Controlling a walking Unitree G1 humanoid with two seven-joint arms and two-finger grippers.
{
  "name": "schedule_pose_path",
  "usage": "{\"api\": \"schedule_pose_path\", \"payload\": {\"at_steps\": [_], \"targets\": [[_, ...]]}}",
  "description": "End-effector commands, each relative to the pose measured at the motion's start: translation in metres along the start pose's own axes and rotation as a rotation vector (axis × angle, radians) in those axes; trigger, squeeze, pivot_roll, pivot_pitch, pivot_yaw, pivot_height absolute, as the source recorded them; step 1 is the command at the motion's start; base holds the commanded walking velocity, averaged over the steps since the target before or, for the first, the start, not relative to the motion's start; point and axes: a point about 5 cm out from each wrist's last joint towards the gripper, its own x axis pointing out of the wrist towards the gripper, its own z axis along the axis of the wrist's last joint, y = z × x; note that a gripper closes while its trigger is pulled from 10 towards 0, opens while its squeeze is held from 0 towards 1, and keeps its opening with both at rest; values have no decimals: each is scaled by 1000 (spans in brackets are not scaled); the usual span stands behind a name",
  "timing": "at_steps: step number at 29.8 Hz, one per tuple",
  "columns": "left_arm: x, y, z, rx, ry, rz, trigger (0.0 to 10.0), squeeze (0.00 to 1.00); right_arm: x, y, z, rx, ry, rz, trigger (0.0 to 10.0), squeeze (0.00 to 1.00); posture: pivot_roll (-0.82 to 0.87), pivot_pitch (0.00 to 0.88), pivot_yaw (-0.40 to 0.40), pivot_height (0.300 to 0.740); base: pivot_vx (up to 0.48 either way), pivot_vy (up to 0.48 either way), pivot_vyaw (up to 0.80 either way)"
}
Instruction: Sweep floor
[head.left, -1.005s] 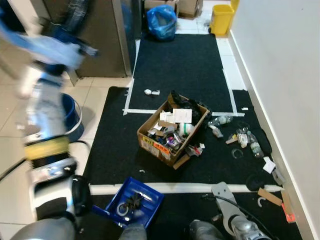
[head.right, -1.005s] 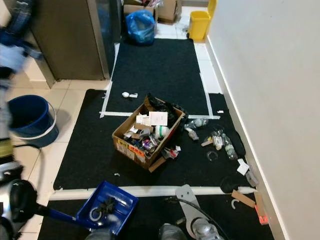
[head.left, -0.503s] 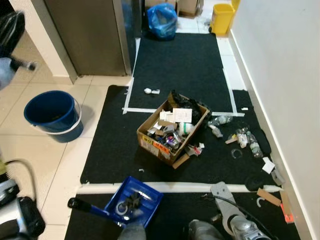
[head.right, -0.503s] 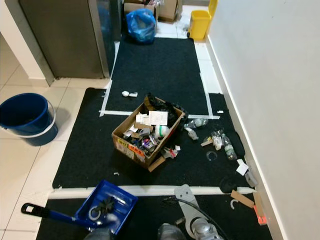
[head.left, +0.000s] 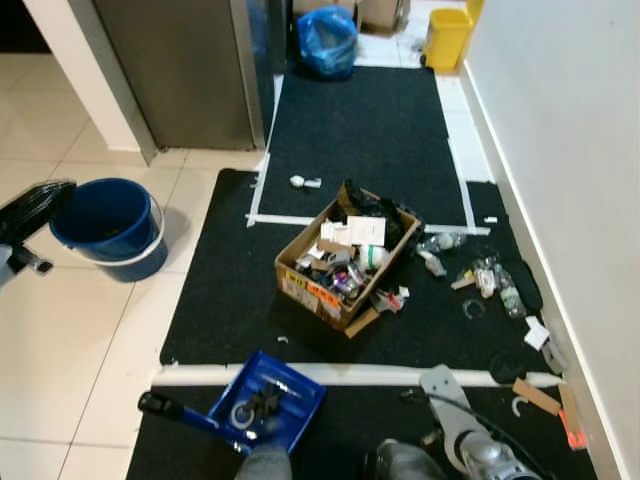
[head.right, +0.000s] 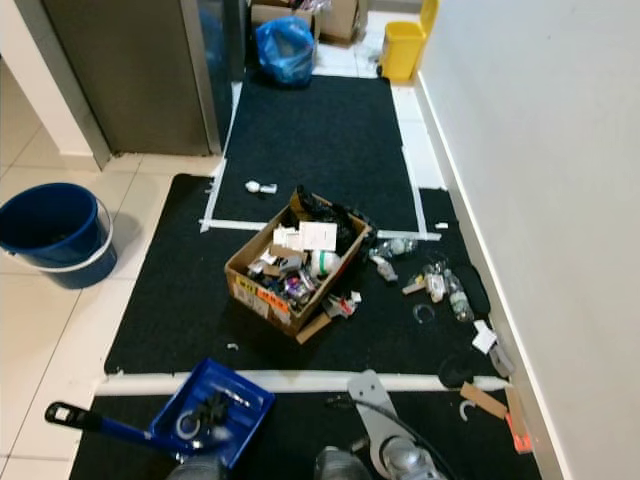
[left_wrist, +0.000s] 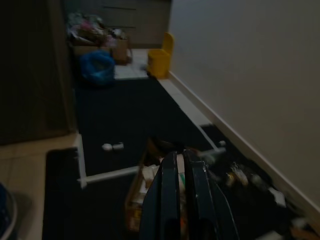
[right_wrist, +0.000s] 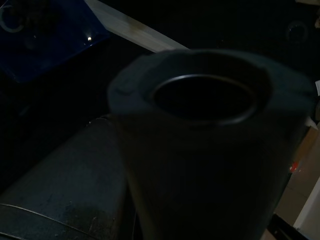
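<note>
The left hand (left_wrist: 182, 200) has its fingers pressed together on nothing, aimed toward the cardboard box (head.left: 343, 262). I cannot tell the right hand's state. The blue dustpan (head.left: 268, 402) lies ready on the black mat (head.left: 230, 290); litter (head.left: 490, 277) waits near the wall.

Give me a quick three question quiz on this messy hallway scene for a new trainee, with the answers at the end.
1. True or false: the cardboard box sits on the black mat.
2. Multiple choice: what colour is the bucket on the tiled floor? A red, B blue, C green.
3. Fill in: the blue dustpan lies ____ the robot than the box.

Key: 1 true. 2 B. 3 nearer to.
</note>
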Motion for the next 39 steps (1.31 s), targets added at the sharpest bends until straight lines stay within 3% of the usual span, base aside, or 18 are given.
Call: {"api": "schedule_pose_path", "payload": {"at_steps": [1, 3, 4, 11, 12, 17, 21, 22, 23, 24, 25, 26, 39], "targets": [[-5, -3, 14, 42, 22, -15, 10000, 0, -1, 0, -10, -28, 56, 9, 10000, 0, 273, 2, -56, 740, 0, 0, 0], [-8, -4, 9, 40, 56, -30, 10000, 0, -1, 0, -9, -33, 57, 10, 10000, 0, 286, 0, -69, 740, 0, 0, 0], [-15, -14, -6, -3, 144, -96, 10000, 0, -1, 0, -9, -41, 57, 12, 10000, 0, 288, 0, -73, 740, 0, 0, 0], [-25, -27, -34, -91, 268, -174, 10000, 0, -1, -4, -7, -59, 55, 7, 10000, 0, 290, 0, -76, 740, 0, 0, 0], [-29, -37, -48, -139, 320, -233, 10000, 0, -1, -6, -6, -70, 56, 5, 10000, 0, 290, 0, -76, 740, 0, 0, 0], [-31, -44, -65, -184, 354, -246, 10000, 0, -1, -8, -7, -82, 59, 4, 10000, 0, 290, 0, -78, 740, 0, 0, 0], [-28, -40, -70, -214, 338, -201, 10000, 0, -1, -9, -7, -88, 61, 6, 10000, 0, 284, 18, -77, 740, 0, 0, 0], [-27, -34, -73, -231, 320, -157, 10000, 322, -2, -9, -8, -90, 62, 6, 10000, 0, 279, 19, -79, 740, 0, 0, 0], [-29, -34, -77, -244, 326, -148, 10000, 855, -2, -10, -9, -94, 65, 5, 10000, 0, 280, 10, -79, 740, 0, 0, 0], [-29, -34, -77, -244, 326, -148, 10000, 855, -2, -10, -9, -94, 65, 5, 10000, 0, 280, 10, -79, 740, 0, 0, 0], [-30, -35, -80, -250, 338, -150, 10000, 965, -2, -12, -11, -98, 69, 2, 10000, 0, 280, 0, -76, 740, 0, 0, 0], [-31, -36, -84, -260, 348, -152, 10000, 1000, -3, -14, -12, -102, 74, -4, 10000, 0, 281, 0, -73, 740, 0, 0, 0], [-22, -44, -114, -317, 405, -159, 10000, 1000, -3, -16, -10, -112, 70, -10, 10000, 0, 274, 0, -75, 740, 0, 0, 0]]}}
